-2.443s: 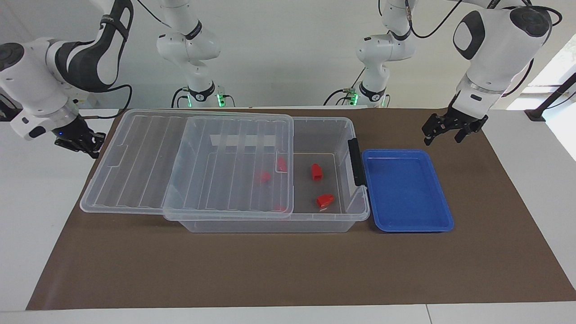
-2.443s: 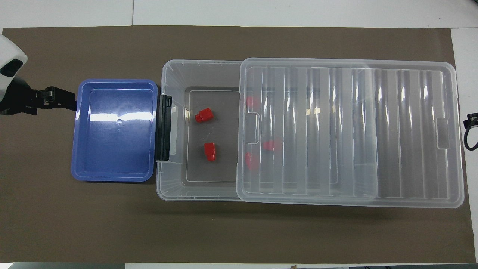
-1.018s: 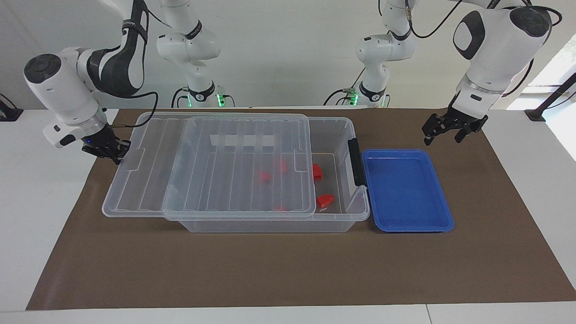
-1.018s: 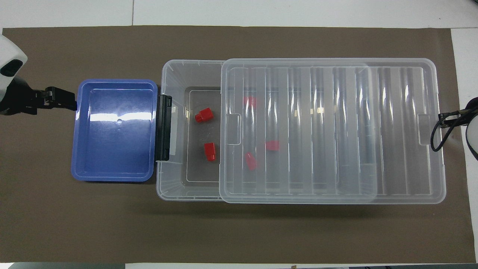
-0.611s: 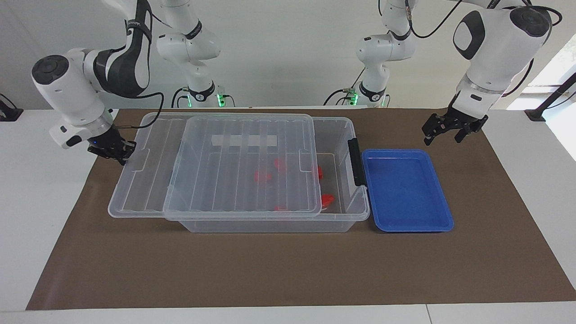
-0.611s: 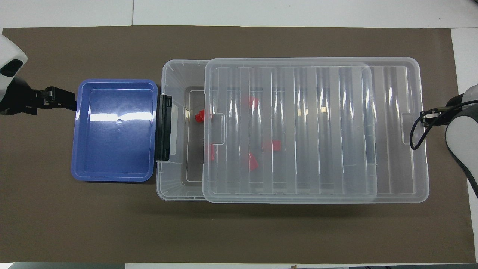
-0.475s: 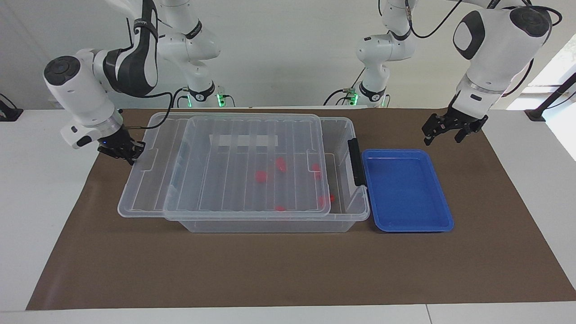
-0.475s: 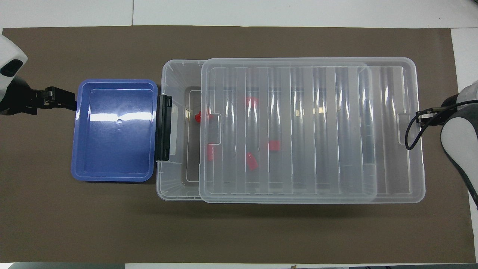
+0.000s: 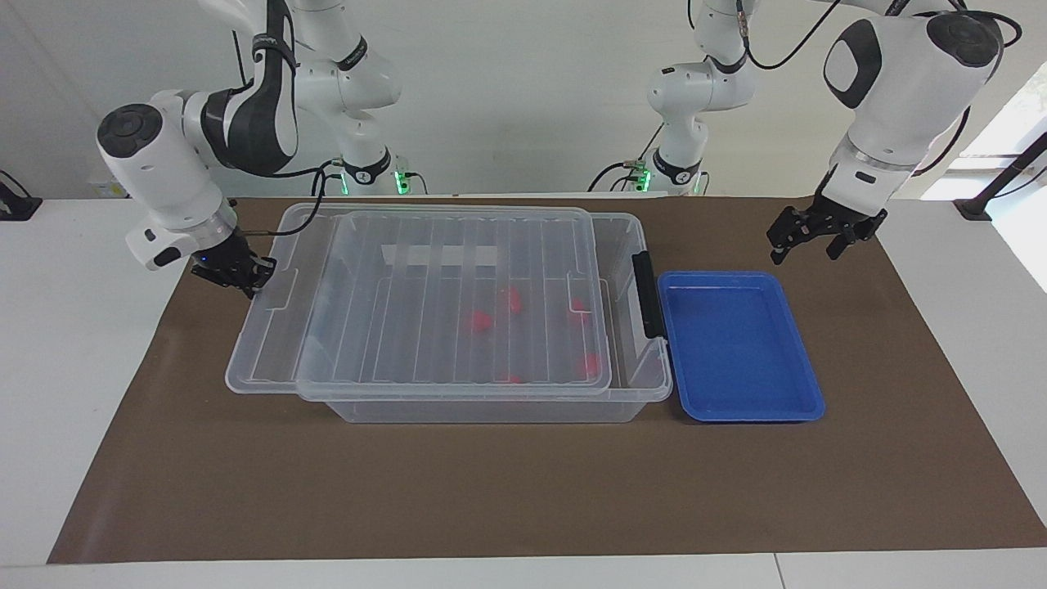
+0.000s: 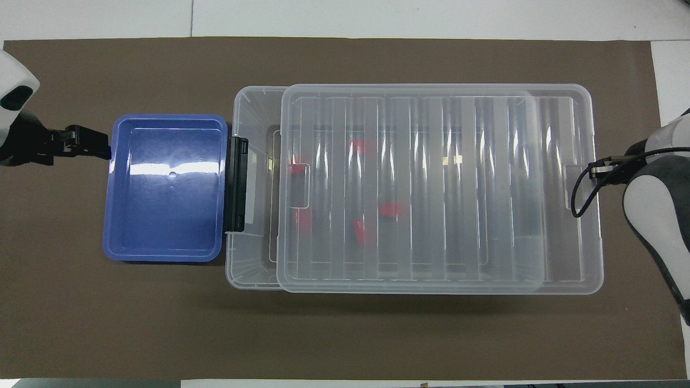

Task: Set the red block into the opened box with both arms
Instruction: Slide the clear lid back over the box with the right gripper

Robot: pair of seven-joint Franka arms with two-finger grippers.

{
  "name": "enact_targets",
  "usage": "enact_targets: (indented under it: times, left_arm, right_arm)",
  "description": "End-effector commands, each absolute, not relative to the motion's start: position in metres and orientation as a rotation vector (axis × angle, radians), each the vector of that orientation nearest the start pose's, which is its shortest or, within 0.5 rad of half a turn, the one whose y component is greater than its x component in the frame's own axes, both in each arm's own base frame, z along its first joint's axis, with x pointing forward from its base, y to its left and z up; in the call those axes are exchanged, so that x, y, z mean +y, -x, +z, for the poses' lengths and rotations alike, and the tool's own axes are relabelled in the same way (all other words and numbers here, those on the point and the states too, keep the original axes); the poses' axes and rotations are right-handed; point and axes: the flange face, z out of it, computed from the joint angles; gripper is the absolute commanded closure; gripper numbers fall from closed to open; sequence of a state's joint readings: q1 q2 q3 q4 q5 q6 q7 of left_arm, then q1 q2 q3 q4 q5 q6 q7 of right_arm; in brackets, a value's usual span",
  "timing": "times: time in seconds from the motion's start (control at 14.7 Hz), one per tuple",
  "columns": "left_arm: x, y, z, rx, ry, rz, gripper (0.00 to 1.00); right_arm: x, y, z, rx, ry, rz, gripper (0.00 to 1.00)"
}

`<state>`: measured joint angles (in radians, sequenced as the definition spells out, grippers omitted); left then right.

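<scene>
The clear box (image 9: 646,384) (image 10: 253,102) stands mid-mat with its ribbed clear lid (image 9: 425,319) (image 10: 431,183) lying over most of it; only a strip at the black latch's (image 9: 648,294) end is uncovered. Several red blocks (image 9: 478,321) (image 10: 392,210) lie on the box floor, seen blurred through the lid. My right gripper (image 9: 244,276) (image 10: 597,171) is shut and rests against the lid's overhanging end edge. Over the mat beside the blue tray hangs my left gripper (image 9: 808,242) (image 10: 89,146), open and holding nothing.
A shallow blue tray (image 9: 736,348) (image 10: 164,188) holding nothing sits against the box's latch end. Two slimmer white arms with green lights stand at the robots' edge of the table. Brown mat lies bare on the side away from the robots.
My right gripper has pushed the lid along the box toward the latch end, covering the two red blocks that lay exposed. The left arm has not moved.
</scene>
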<state>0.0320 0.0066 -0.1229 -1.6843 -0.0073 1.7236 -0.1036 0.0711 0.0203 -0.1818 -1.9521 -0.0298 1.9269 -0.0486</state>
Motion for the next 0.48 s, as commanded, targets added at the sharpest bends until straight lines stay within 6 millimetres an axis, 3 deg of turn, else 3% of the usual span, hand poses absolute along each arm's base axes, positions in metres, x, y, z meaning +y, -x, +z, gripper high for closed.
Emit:
enact_targets:
  times: [0.0,0.41]
  left_arm:
    - [-0.050,-0.560,0.581,-0.022,3.155,-0.039,0.00]
    - [-0.050,-0.560,0.581,-0.022,3.155,-0.042,0.00]
  right_arm:
    - [-0.049,-0.547,0.464,0.108,3.145,0.051,1.00]
    - [-0.035,-0.548,0.464,0.148,3.122,0.050,1.00]
